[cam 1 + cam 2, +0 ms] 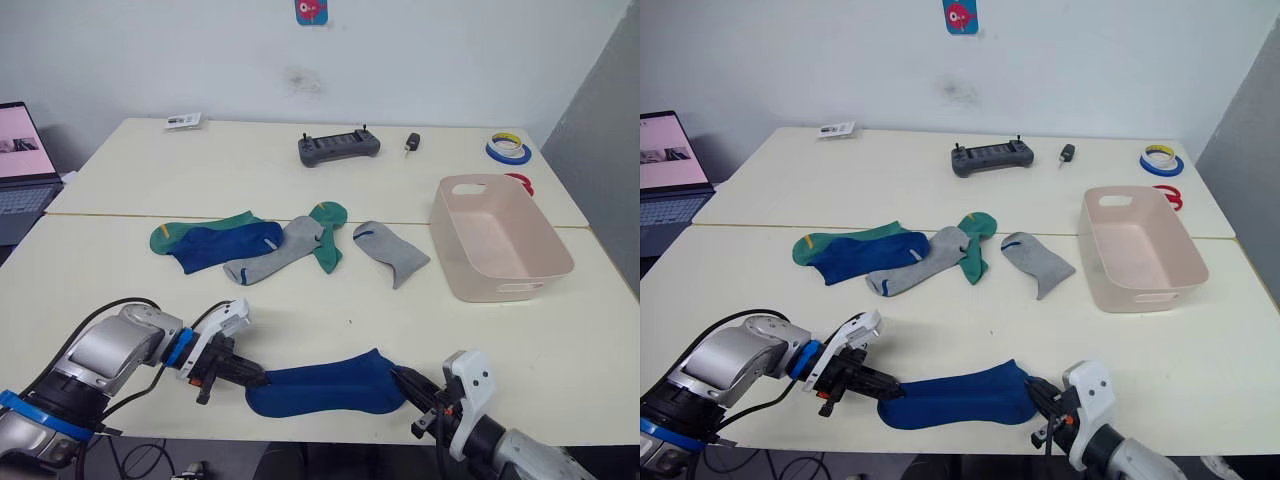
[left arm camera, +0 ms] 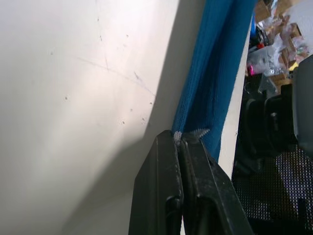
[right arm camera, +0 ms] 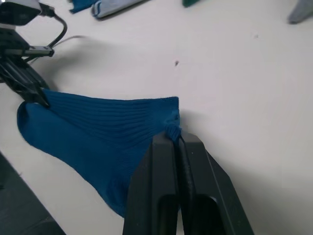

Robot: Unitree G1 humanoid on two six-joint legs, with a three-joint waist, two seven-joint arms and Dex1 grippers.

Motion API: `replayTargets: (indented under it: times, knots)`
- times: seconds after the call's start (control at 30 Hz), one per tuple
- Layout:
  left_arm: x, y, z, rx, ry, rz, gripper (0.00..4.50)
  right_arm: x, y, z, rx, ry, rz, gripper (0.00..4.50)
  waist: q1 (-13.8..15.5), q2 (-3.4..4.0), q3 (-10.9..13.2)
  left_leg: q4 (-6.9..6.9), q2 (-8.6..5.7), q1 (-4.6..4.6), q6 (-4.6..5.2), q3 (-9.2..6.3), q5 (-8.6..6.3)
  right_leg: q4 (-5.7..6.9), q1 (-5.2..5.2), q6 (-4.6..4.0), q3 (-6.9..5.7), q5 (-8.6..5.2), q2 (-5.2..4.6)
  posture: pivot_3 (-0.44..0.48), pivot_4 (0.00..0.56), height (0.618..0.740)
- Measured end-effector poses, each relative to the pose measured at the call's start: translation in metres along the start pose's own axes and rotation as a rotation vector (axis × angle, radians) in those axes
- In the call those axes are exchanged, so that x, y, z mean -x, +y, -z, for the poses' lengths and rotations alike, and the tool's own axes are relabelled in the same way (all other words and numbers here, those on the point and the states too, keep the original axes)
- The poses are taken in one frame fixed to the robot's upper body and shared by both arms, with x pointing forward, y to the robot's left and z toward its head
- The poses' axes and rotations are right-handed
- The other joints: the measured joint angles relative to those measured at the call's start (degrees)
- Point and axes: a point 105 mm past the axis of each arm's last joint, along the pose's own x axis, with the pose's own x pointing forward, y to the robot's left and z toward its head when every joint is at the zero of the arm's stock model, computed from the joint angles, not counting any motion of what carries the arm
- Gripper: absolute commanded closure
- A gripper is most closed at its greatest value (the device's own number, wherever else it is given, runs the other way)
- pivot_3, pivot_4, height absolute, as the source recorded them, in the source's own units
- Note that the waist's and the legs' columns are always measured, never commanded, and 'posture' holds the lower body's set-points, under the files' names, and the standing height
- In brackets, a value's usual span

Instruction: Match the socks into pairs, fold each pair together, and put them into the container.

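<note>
- Blue sock lies flat at near edge of tabletop, stretched between both hands.
- Left hand: fingers clamped on one end.
- Right hand: fingers pinched on the other end.
- Container stands far right; remaining socks mid-tabletop.

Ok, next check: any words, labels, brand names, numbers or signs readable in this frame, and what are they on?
No text can be read here.
Sticker on the wall: a red figure on blue, no lettering made out.
Small card at the table's far edge: print too small to read.
Laptop screen: pink page, content blurred.
Controller: no readable markings.
</note>
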Motion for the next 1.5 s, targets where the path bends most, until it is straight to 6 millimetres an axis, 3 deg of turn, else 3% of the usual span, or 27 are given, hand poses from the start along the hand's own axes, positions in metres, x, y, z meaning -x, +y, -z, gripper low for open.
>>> replayTargets:
  times: [0.1,0.47,0.63,0.67,0.9,1.1,1.23,1.33,1.5]
  knots:
    - [-0.001,0.005,-0.005,-0.01,-0.012,-0.005,4.5,0.0,0.0,-0.001,0.033,-0.031,0.02,4.48,0.0,-0.02,-0.01,0.0,-0.01,0.0,0.0,0.01,0.0,-0.01,0.0,0.0,-0.01,0.0,0.02,0.0,0.15,0.74]
    - [-0.007,0.012,-0.016,-0.023,-0.028,-0.005,4.5,-0.01,-0.008,0.03,0.047,0.052,0.04,4.48,0.19,-0.03,-0.01,0.02,-0.06,0.01,0.0,-0.05,0.0,0.01,0.07,0.0,0.03,0.0,0.01,0.0,0.15,0.74]
    - [-0.008,0.012,-0.016,-0.015,-0.04,-0.01,4.5,-0.009,-0.007,0.03,0.039,0.049,0.028,4.48,0.21,-0.01,-0.03,0.03,-0.06,0.02,0.0,-0.08,0.0,0.01,0.09,0.0,0.03,0.0,0.0,0.0,0.15,0.74]
    - [-0.009,0.013,-0.017,-0.014,-0.045,-0.012,4.5,-0.009,-0.007,0.029,0.036,0.048,0.026,4.24,0.22,-0.01,-0.03,0.03,-0.06,0.02,0.0,-0.09,0.0,0.01,0.1,0.0,0.02,0.0,0.0,0.0,0.15,0.74]
    - [-0.008,0.011,-0.02,-0.059,-0.089,-0.025,2.79,-0.004,-0.014,0.028,0.012,0.044,0.031,2.0,0.24,0.03,-0.07,0.05,-0.05,0.06,0.0,-0.13,0.0,0.01,0.16,-0.01,0.04,0.0,-0.16,0.0,0.15,0.74]
    - [0.008,0.008,-0.012,-0.059,-0.151,-0.1,1.18,0.007,-0.022,0.023,0.017,0.043,0.03,0.02,0.12,0.03,-0.08,0.03,-0.01,0.08,0.0,-0.17,0.0,0.01,0.16,-0.01,0.04,0.0,-0.2,0.0,0.15,0.74]
    - [0.027,0.01,-0.005,-0.058,-0.241,-0.206,0.01,0.012,-0.028,0.015,0.081,0.047,0.007,0.0,-0.16,0.07,-0.08,0.0,0.04,0.1,0.0,-0.13,0.0,0.03,0.12,-0.05,0.07,-0.02,-0.19,0.0,0.15,0.74]
    - [0.05,0.016,0.008,-0.014,-0.352,-0.356,0.01,0.018,-0.042,-0.001,0.189,0.047,-0.016,0.0,-0.18,0.0,-0.06,-0.01,0.04,0.09,0.0,-0.16,0.0,0.02,0.13,-0.15,0.02,0.03,-0.2,0.0,0.15,0.74]
    - [0.092,0.027,0.026,0.038,-0.573,-0.697,0.01,0.013,-0.062,-0.043,0.422,0.031,-0.131,0.0,0.11,-0.09,-0.03,0.04,-0.06,0.11,0.0,-0.17,0.0,-0.01,0.23,-0.3,-0.02,0.12,-0.32,0.0,0.15,0.74]
